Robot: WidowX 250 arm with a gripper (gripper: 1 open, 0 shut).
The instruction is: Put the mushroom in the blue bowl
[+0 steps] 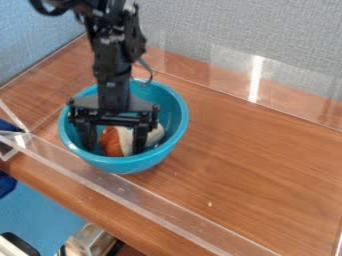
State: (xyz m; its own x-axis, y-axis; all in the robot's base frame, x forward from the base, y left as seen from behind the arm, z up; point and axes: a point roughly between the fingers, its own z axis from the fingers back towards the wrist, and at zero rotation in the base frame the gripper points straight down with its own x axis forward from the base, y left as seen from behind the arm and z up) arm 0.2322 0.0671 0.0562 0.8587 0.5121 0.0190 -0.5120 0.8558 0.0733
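Note:
The blue bowl (pixel 170 105) sits on the wooden table at the left of the camera view. Inside it lies the mushroom (pixel 120 138), reddish-brown cap toward the left, cream stem to the right, partly hidden by my fingers. My gripper (pixel 115 133) points down into the bowl and stands open, one black finger on each side of the mushroom. I cannot tell whether the fingers touch it.
Clear acrylic walls (pixel 254 75) ring the wooden tabletop (pixel 254 150). A low clear front panel (pixel 147 205) runs along the near edge. A blue object (pixel 8 129) pokes in at the left edge.

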